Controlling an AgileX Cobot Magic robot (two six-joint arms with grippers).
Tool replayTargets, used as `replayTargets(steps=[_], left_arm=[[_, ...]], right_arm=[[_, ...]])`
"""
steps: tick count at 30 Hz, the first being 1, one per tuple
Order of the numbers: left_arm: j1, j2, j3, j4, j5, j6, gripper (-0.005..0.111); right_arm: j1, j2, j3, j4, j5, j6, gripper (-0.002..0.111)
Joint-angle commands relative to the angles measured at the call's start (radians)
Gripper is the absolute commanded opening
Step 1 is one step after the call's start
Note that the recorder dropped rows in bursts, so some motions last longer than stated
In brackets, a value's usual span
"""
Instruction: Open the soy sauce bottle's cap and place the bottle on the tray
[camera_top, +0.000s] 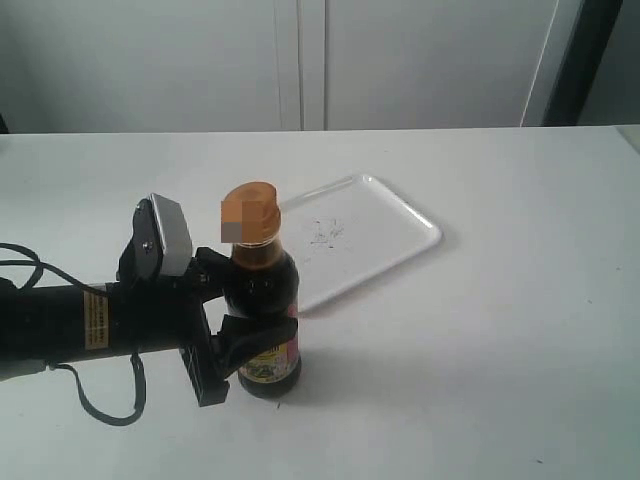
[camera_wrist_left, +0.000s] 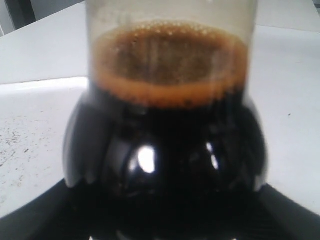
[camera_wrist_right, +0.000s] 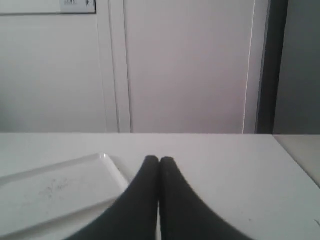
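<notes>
No legible txt: soy sauce bottle label & arm's yellow sticker too blurry.

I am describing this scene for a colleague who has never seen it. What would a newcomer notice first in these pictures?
First, the soy sauce bottle, dark and upright on the white table, with its copper-orange cap on top; the left gripper has its jaws around the bottle's body. Next, the white tray, which lies just behind the bottle and holds nothing but small dark specks. The right gripper shows only in its own wrist view, jaws together, holding nothing.
</notes>
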Motion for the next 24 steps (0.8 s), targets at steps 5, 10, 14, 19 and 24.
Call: replayTargets(steps=[5,10,14,19,24], left_arm=[[-0.004,-0.001,0.009,0.016,0.0,0.015,0.0],[-0.004,-0.001,0.009,0.016,0.0,0.015,0.0],[-0.004,-0.001,0.009,0.016,0.0,0.015,0.0],[-0.004,-0.001,0.009,0.016,0.0,0.015,0.0],[-0.004,-0.001,0.009,0.016,0.0,0.017,0.0]], right_arm=[[-0.004,-0.006,0.002,0.01,-0.097,0.07,0.0],[-0.004,-0.006,0.002,0.008,-0.108,0.069,0.0],[-0.004,-0.006,-0.016,0.008,-0.118,0.107,0.0],[-0.004,-0.006,-0.07,0.008,-0.169,0.118,0.0],[-0.004,0.03,-0.161,0.0,-0.185,0.118,0.0]])
